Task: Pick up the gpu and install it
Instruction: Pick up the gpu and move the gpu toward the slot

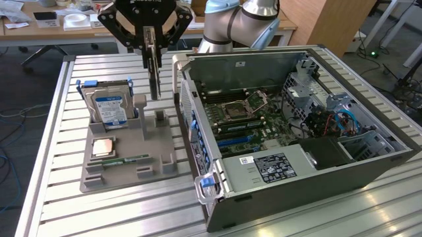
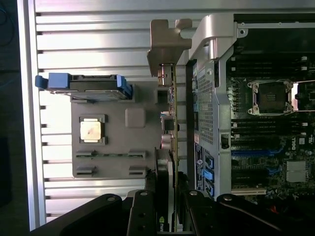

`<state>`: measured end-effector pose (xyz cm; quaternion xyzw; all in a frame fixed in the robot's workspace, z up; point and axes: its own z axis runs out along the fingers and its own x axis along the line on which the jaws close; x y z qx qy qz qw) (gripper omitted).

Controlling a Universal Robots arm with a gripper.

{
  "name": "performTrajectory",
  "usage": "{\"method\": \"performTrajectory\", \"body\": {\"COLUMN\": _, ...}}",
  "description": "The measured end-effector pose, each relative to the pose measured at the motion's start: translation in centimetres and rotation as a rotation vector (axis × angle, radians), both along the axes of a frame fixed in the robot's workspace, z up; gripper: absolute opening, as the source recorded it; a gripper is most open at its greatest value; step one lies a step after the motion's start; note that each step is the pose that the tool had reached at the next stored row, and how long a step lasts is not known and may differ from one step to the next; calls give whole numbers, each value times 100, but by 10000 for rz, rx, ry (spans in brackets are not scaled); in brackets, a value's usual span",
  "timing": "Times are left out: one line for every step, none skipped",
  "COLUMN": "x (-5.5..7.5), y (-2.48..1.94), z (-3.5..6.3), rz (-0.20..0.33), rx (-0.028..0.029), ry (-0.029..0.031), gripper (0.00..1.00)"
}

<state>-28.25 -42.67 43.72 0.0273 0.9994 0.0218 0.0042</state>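
The gpu (image 1: 155, 74) hangs on edge in the air, above the grey holder tray (image 1: 125, 175) and just off the open computer case's (image 1: 277, 168) wall on the exterior view's left. My gripper (image 1: 151, 42) is shut on the card's top edge. In the wrist view the gpu (image 2: 173, 113) runs edge-on away from my gripper (image 2: 166, 196). Its silver end bracket (image 2: 167, 42) is at the far end, beside the case wall. The card is clear of the tray's posts.
On the tray stand a hard drive (image 1: 108, 108) with a blue-white label, a CPU (image 1: 104, 147) and a narrow RAM stick (image 1: 128, 160). The case lies open with its motherboard (image 1: 247, 116) and blue slots (image 1: 231, 142) exposed. The slatted metal table (image 1: 99, 212) surrounds both.
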Motion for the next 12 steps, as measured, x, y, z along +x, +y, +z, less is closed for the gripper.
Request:
{"method": "performTrajectory", "body": {"x": 0, "y": 0, "z": -10, "rz": 0, "rx": 3, "ry": -3, "gripper": 27}}
{"method": "performTrajectory", "body": {"x": 0, "y": 0, "z": -28, "rz": 0, "rx": 2, "ry": -2, "gripper": 27}}
{"method": "performTrajectory", "body": {"x": 0, "y": 0, "z": -45, "rz": 1, "rx": 1, "ry": -1, "gripper": 27}}
{"method": "performTrajectory", "body": {"x": 0, "y": 0, "z": -60, "rz": 0, "rx": 0, "ry": 0, "gripper": 27}}
{"method": "performTrajectory", "body": {"x": 0, "y": 0, "z": -75, "rz": 1, "rx": 1, "ry": 0, "gripper": 27}}
{"method": "performTrajectory", "body": {"x": 0, "y": 0, "z": -84, "rz": 1, "rx": 1, "ry": 0, "gripper": 27}}
{"method": "performTrajectory", "body": {"x": 0, "y": 0, "z": -84, "rz": 0, "rx": -1, "ry": 1, "gripper": 27}}
{"method": "performTrajectory", "body": {"x": 0, "y": 0, "z": -84, "rz": 1, "rx": 0, "ry": 1, "gripper": 27}}
{"method": "performTrajectory", "body": {"x": 0, "y": 0, "z": -84, "rz": 0, "rx": -1, "ry": 1, "gripper": 27}}
{"method": "performTrajectory", "body": {"x": 2, "y": 0, "z": -85, "rz": 0, "rx": 0, "ry": 1, "gripper": 27}}
{"method": "performTrajectory", "body": {"x": 11, "y": 0, "z": -86, "rz": 1, "rx": 2, "ry": -2, "gripper": 27}}
{"method": "performTrajectory", "body": {"x": 24, "y": 0, "z": -86, "rz": 1, "rx": 1, "ry": -1, "gripper": 27}}
